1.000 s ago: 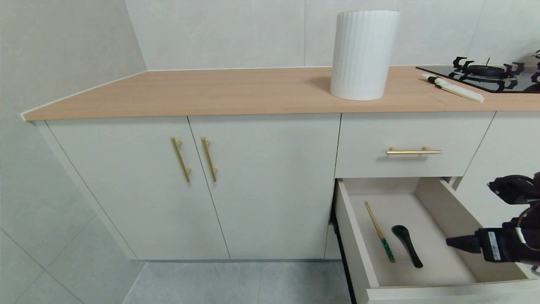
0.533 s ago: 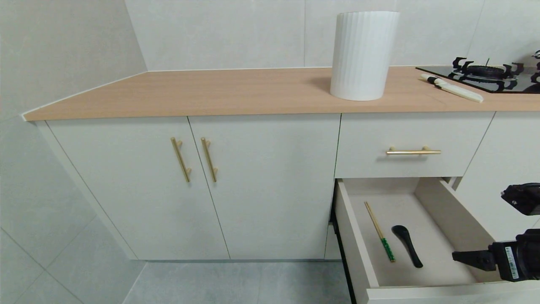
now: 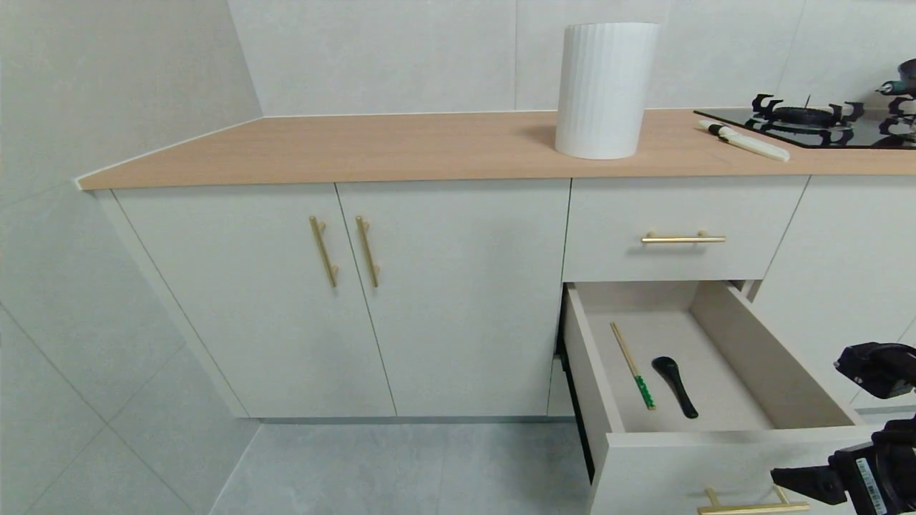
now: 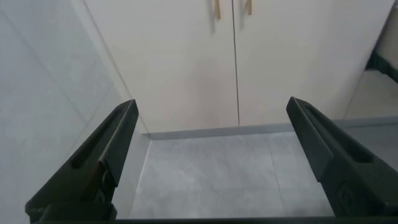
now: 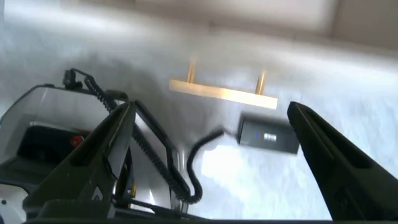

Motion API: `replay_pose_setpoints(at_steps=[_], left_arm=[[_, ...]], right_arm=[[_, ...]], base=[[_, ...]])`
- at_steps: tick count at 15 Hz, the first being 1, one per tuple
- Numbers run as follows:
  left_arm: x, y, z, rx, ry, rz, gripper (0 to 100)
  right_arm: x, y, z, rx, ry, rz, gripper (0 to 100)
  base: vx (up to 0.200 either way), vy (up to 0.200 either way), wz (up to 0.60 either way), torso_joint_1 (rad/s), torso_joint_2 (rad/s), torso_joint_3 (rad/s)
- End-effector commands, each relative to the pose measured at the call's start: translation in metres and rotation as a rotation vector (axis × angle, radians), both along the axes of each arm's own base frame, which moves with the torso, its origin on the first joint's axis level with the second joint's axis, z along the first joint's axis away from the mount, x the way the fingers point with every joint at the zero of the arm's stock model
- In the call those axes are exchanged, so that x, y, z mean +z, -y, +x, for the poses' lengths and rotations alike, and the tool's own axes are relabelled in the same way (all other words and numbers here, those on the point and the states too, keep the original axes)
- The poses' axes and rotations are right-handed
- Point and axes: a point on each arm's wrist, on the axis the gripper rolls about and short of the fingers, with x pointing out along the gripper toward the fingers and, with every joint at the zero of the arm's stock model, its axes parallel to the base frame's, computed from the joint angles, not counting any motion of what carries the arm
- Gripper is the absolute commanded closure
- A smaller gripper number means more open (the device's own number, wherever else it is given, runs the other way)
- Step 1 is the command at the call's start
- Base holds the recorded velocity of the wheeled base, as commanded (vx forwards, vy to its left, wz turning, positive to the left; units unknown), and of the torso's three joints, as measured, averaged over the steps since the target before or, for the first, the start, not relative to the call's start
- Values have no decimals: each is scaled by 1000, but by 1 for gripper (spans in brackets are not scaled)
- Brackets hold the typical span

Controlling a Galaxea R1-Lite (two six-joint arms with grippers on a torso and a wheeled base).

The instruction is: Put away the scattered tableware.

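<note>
The lower drawer (image 3: 773, 375) stands pulled out. On its floor lie a pair of chopsticks (image 3: 632, 365) with green ends and, beside them, a black spoon (image 3: 673, 385). A white knife (image 3: 744, 141) lies on the wooden countertop (image 3: 372, 146) near the stove. My right gripper (image 3: 787, 479) hangs low in front of the drawer's face, close to its gold handle (image 3: 751, 506). In the right wrist view this gripper (image 5: 211, 112) is open and holds nothing, with the handle (image 5: 224, 93) just beyond its fingers. My left gripper (image 4: 211, 106) is open and empty, facing the cabinet doors and floor.
A tall white ribbed container (image 3: 601, 89) stands on the countertop. A black gas stove (image 3: 809, 121) sits at the right end. Above the open drawer is a shut drawer (image 3: 683, 229). Two cabinet doors with gold handles (image 3: 343, 250) are at the left, above a grey tiled floor (image 3: 401, 472).
The head camera has pulled back, bringing the drawer's front face and handle into view. My right gripper has moved from over the drawer's right side to its front.
</note>
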Motion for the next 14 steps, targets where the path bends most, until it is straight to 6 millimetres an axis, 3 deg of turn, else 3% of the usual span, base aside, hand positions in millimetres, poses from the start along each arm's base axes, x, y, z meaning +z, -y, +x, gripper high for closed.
replay_pose_setpoints(at_steps=[1,6,8,14], left_arm=[[0,0,0,0,0,0,0],[0,0,0,0,0,0,0],[0,0,0,2,0,0,0],[0,0,0,2,0,0,0]], right_arm=[[-2,-1,1,5,-24,-4,0],[-27,-4,28,-54,-167,-61,0],[-48,-6,49,-95,-198,-53,0],[-63,-10,78,-100,-117,-37,0]], base=[[0,0,0,0,0,0],[0,0,0,0,0,0],[0,0,0,0,0,0],[0,0,0,0,0,0]])
